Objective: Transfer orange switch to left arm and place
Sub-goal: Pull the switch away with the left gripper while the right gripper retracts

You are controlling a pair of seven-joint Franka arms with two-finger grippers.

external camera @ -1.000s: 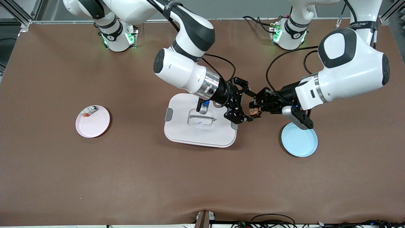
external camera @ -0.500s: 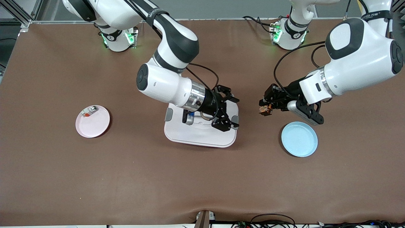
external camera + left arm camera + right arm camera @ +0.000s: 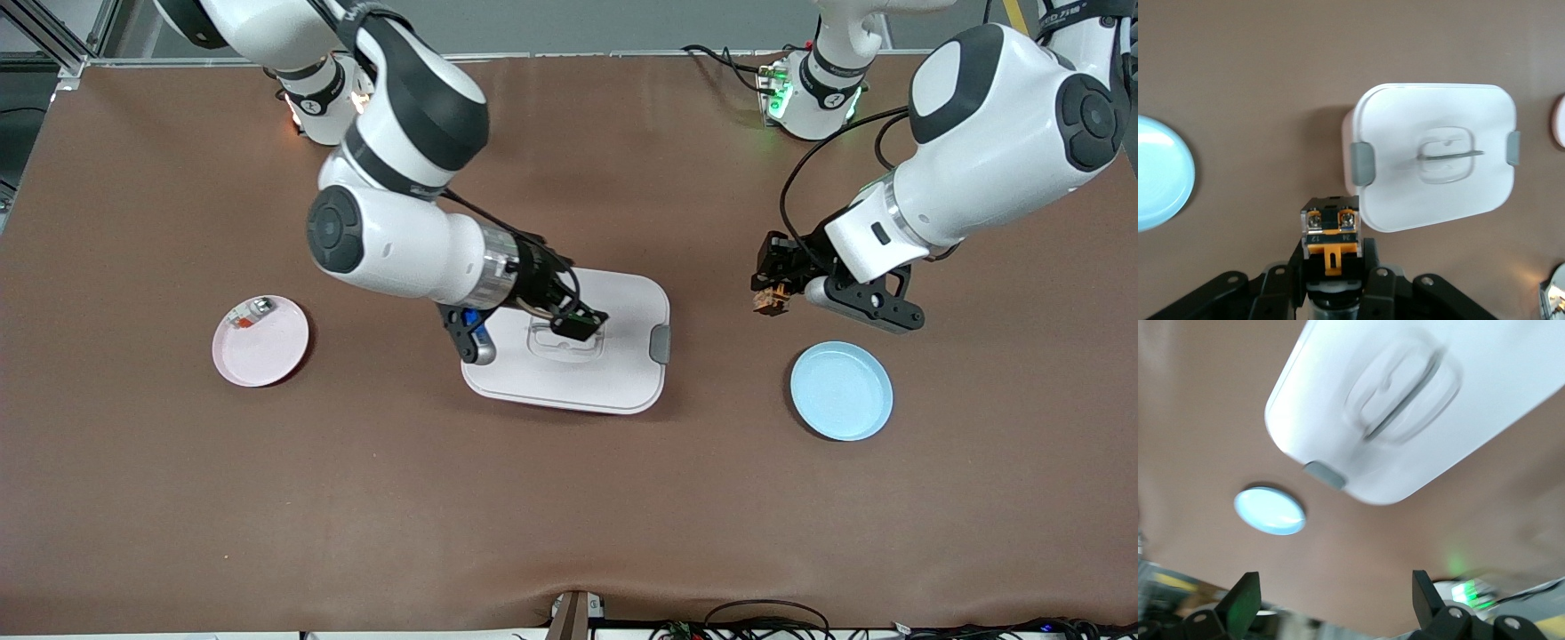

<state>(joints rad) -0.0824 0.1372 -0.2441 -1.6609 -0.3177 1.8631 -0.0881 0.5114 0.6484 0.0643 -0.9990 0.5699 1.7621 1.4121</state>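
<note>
My left gripper is shut on the orange switch and holds it above bare table between the box and the blue plate. In the left wrist view the switch sits between the fingers of the left gripper, orange body and screw terminals showing. My right gripper hangs open and empty over the box lid. The right wrist view shows the right gripper spread wide with nothing between its fingers, and the box below it.
A pink plate holding a small silver-and-red piece lies toward the right arm's end. The blue plate also shows in the left wrist view and the right wrist view. The box shows in the left wrist view.
The two grippers have parted. The right arm swung back over the box toward its own end. The left gripper carried the switch away from the box toward the left arm's end.
</note>
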